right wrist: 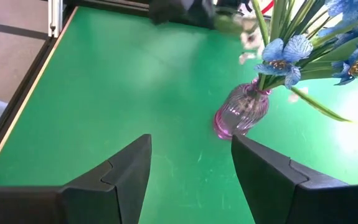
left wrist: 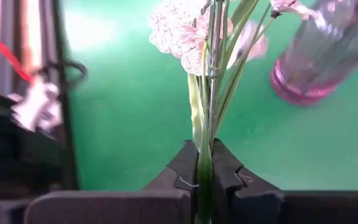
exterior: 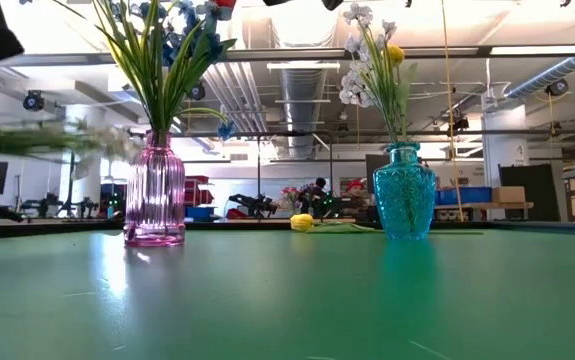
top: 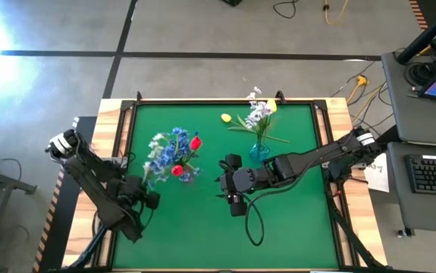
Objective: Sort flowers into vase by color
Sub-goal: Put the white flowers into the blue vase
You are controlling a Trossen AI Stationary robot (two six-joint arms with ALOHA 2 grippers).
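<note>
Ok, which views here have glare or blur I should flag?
High view: strong glare at the top-left floor corner. Low view: bright backlight from the room ceiling, plus a smeared streak left of the pink vase. Left wrist view: the white flower held by the left gripper is soft, and the vase is blurred. Right wrist view: motion smear near the far edge.

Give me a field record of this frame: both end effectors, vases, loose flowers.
left end effector: shut on white flower stem, beside pink vase
right end effector: open, empty, mid-table, facing pink vase
pink vase contents: blue flowers, red buds
teal vase contents: white flowers, one yellow bud
loose: yellow flower lying on the mat near teal vase
</note>
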